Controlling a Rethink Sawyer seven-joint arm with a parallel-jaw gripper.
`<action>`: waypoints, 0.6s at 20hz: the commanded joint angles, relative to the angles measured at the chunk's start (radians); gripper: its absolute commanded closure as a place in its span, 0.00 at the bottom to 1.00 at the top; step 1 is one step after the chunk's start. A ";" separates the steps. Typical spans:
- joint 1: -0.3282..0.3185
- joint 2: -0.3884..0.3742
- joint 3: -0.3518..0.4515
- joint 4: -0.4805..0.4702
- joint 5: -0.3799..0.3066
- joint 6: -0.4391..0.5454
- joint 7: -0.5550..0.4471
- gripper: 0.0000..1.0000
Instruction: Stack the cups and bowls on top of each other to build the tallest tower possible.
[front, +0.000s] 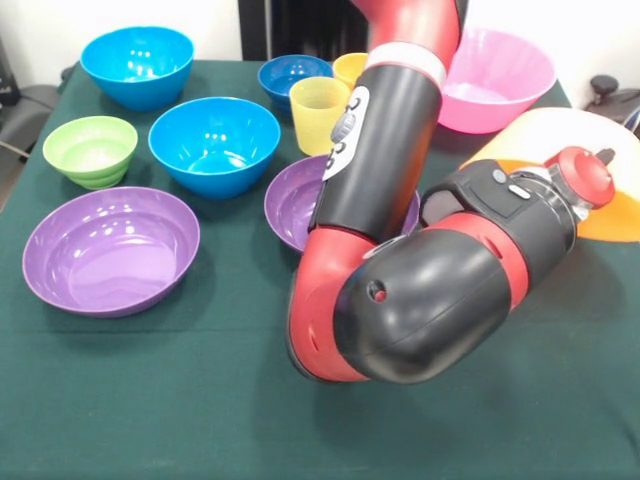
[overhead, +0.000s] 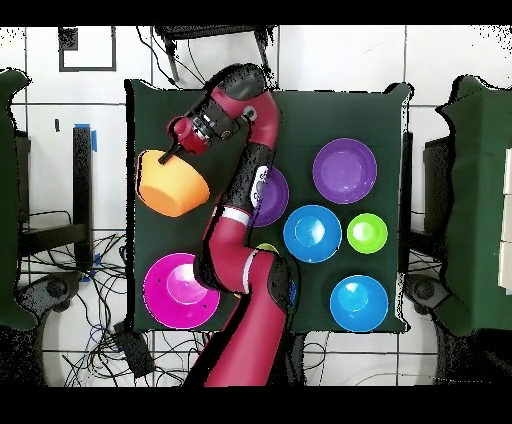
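We see the yellow-orange bowl (overhead: 172, 184) tilted near one worktop (overhead: 380, 110) edge, tool (overhead: 172, 152) at its rim; tool grips it. Other bowls, cups sit apart, unstacked: pink bowl (front: 500, 75) at a corner, yellow cup (front: 318, 112) mid-worktop.

The arm (front: 400, 290) is showing glossy red and black shells, rounded at the joints and tube-shaped between them. A pale grey ring (front: 405, 58) is circling the upper end of the long black link, and a white strip with small dark buttons (front: 347, 125) is running down that link's left side. A small round red dot (front: 377, 293) is sitting on the bulbous black elbow housing. Grey buttons (front: 508, 186) are dotting the black wrist section, which is ending in a red, knob-like cap (front: 583, 176).
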 joint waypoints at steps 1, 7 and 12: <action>-0.021 0.043 -0.096 -0.140 -0.107 0.038 -0.244 1.00; -0.031 0.027 -0.128 -0.126 -0.119 -0.033 -0.299 0.00; -0.036 0.020 -0.139 -0.121 -0.123 -0.083 -0.325 0.00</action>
